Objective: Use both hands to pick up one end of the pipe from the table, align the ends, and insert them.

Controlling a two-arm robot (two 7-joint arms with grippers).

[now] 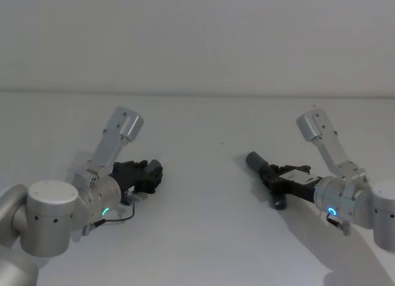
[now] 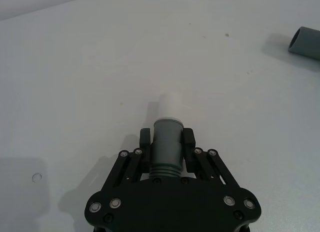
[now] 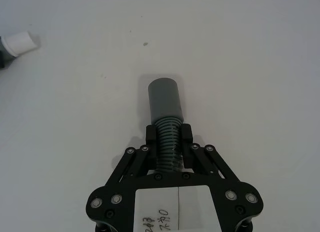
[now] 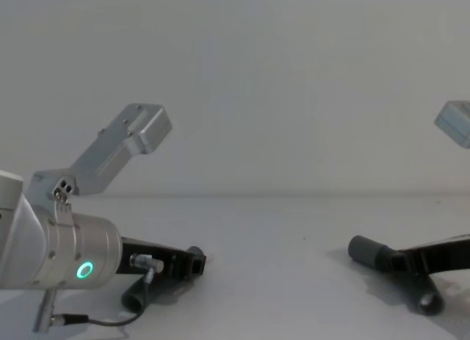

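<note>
Grey ribbed hose piece (image 2: 166, 148) w/ whitish tip (image 2: 170, 102) is clamped in L pincer (image 2: 167, 138), approx 8 o'clock in head view. R pincer (image 3: 168, 134), approx 4 o'clock, grips other piece (image 3: 168, 142) on its ribs just behind smooth grey sleeve (image 3: 165, 97). Both ends are well apart over white bench (image 1: 203, 236).

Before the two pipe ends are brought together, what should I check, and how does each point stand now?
1. The left tool shut on the piece behind the pale tip: ok.
2. The right tool shut on the ribs behind the grey sleeve: ok.
3. Tip and sleeve stick out beyond both tools: ok.
4. Ends on one line, facing each other: not ok, apart and angled.
5. Both ends lifted off the table: cannot tell.
</note>
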